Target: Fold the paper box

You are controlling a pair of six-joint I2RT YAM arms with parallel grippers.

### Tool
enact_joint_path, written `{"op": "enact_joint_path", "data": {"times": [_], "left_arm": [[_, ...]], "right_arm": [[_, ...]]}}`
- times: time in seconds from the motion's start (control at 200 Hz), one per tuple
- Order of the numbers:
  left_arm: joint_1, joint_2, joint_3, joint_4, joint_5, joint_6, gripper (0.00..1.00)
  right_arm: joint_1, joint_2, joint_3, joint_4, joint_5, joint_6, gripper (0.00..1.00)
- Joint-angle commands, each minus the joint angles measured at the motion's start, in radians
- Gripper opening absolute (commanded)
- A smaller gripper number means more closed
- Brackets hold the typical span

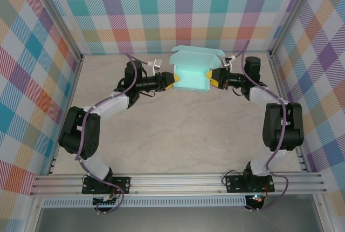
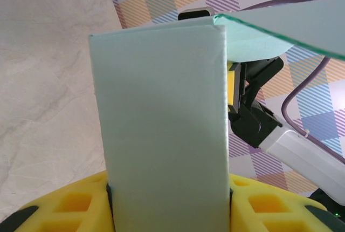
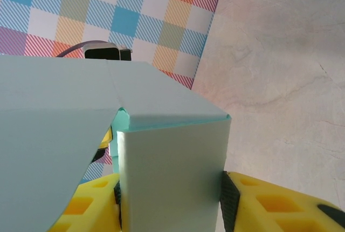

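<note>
The paper box (image 1: 190, 73) is pale aqua card, held up off the table between both arms at the back middle, its open side facing up and a lid flap (image 1: 195, 55) standing at the far edge. My left gripper (image 1: 171, 79) is shut on the box's left end wall (image 2: 161, 108), with yellow fingers (image 2: 81, 205) on either side of it. On the right end wall (image 3: 172, 162), my right gripper (image 1: 211, 76) is still part open, with its dark pads (image 3: 229, 199) on both sides. The right arm's gripper body (image 2: 253, 108) shows behind the box in the left wrist view.
The marble-patterned table (image 1: 178, 135) lies beneath the box. Plaid walls (image 1: 161, 11) close the back and both sides. An aluminium rail (image 1: 178, 181) with both arm bases runs along the near edge.
</note>
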Motion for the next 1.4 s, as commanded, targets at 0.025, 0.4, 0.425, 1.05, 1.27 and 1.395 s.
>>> {"op": "enact_joint_path", "data": {"times": [0.025,0.4,0.425,1.05,1.27,1.395], "left_arm": [[-0.008,0.021,0.015,0.017,0.018,-0.011,0.23],[-0.020,0.029,0.036,0.004,0.020,-0.003,0.22],[-0.020,0.029,0.036,-0.001,0.020,0.000,0.22],[-0.037,0.043,0.056,-0.102,0.012,0.080,0.22],[-0.040,0.072,0.057,-0.137,0.021,0.110,0.22],[-0.027,0.080,0.052,-0.130,0.001,0.085,0.22]], "right_arm": [[0.020,0.011,0.050,-0.095,-0.023,-0.101,0.48],[0.055,0.035,0.084,-0.291,0.060,-0.249,0.37],[0.058,0.036,0.089,-0.313,0.068,-0.264,0.37],[0.105,0.038,0.116,-0.412,0.164,-0.315,0.38],[0.104,0.063,0.129,-0.382,0.136,-0.287,0.44],[0.082,0.053,0.083,-0.213,0.082,-0.162,0.60]]}}
